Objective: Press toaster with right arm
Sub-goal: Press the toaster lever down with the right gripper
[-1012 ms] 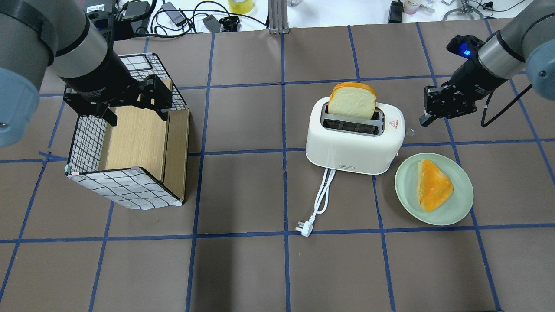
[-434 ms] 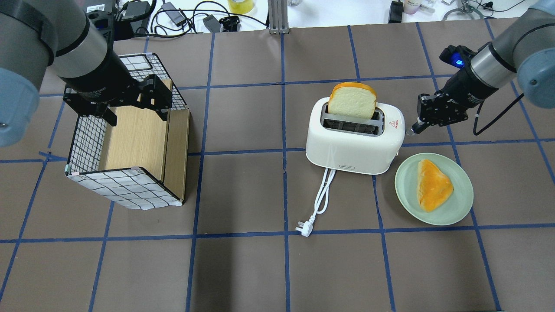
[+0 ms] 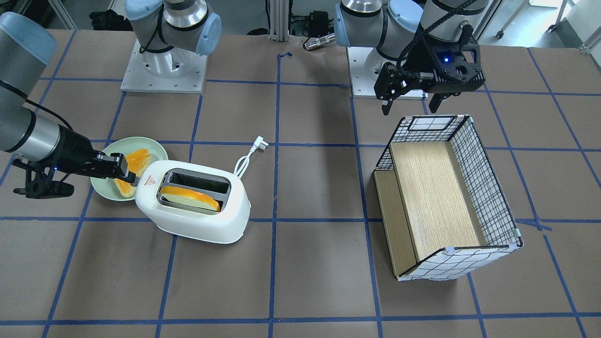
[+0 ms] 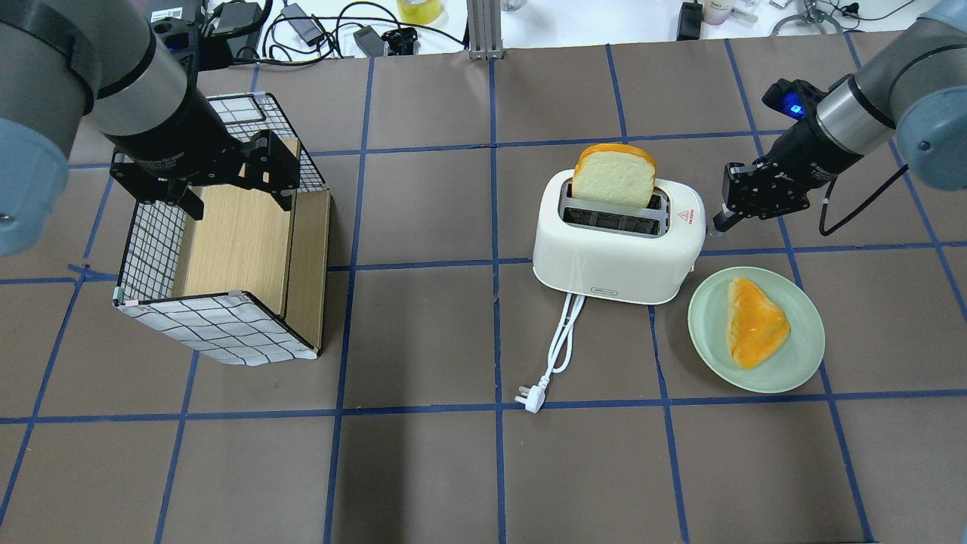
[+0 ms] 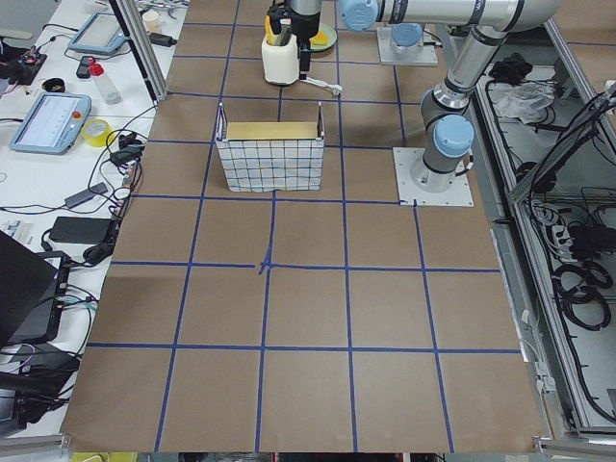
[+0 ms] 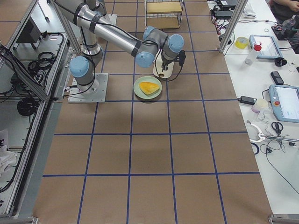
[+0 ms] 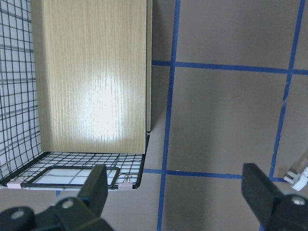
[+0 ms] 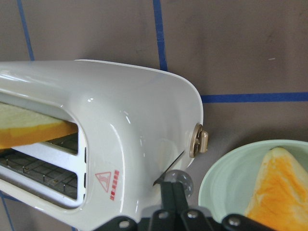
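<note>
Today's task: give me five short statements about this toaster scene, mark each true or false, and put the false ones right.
1. One bread slice stands in the toaster; the other slot is empty. True.
2. The toaster's plug sits in a socket. False: the plug lies loose on the table.
3. The right gripper is shut, its tip at the toaster's end near the plate. True.
4. The plate is empty. False: it holds an orange-topped piece of bread.
5. The left gripper grips the bread slice. False: it is open, above the wire basket.
</note>
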`<move>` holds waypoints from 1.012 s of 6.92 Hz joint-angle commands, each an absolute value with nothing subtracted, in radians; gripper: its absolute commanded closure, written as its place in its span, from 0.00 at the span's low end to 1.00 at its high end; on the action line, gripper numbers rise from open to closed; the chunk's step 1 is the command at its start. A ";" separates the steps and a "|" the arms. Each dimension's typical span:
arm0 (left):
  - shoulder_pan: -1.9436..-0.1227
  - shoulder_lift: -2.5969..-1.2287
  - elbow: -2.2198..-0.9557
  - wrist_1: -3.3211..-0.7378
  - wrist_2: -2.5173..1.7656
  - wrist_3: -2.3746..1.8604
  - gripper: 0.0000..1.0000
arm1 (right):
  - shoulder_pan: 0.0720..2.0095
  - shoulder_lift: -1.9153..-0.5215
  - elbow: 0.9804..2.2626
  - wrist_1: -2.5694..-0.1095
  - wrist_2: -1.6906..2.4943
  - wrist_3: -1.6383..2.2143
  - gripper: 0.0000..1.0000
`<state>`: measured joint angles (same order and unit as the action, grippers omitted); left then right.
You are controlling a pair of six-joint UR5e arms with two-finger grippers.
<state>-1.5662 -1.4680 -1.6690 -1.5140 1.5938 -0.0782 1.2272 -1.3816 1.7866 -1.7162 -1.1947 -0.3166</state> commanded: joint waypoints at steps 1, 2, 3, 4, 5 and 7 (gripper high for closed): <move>-1.566 -1.468 -1.669 -1.514 1.592 -0.078 0.00 | 1.227 -1.362 1.787 -1.724 -1.195 -0.316 0.94; -1.566 -1.468 -1.669 -1.514 1.594 -0.078 0.00 | 1.229 -1.359 1.789 -1.724 -1.195 -0.316 0.94; -1.566 -1.470 -1.669 -1.514 1.594 -0.078 0.00 | 1.229 -1.358 1.793 -1.726 -1.195 -0.316 0.94; -1.566 -1.470 -1.669 -1.514 1.594 -0.078 0.00 | 1.227 -1.347 1.795 -1.726 -1.195 -0.316 0.94; -1.566 -1.470 -1.669 -1.514 1.594 -0.078 0.00 | 1.229 -1.338 1.796 -1.726 -1.195 -0.316 0.94; -1.566 -1.468 -1.669 -1.516 1.592 -0.078 0.00 | 1.229 -1.328 1.796 -1.730 -1.195 -0.316 0.94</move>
<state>-1.5662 -1.4687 -1.6690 -1.5144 1.5935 -0.0782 1.2285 -1.3356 1.7959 -1.7269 -1.1950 -0.3160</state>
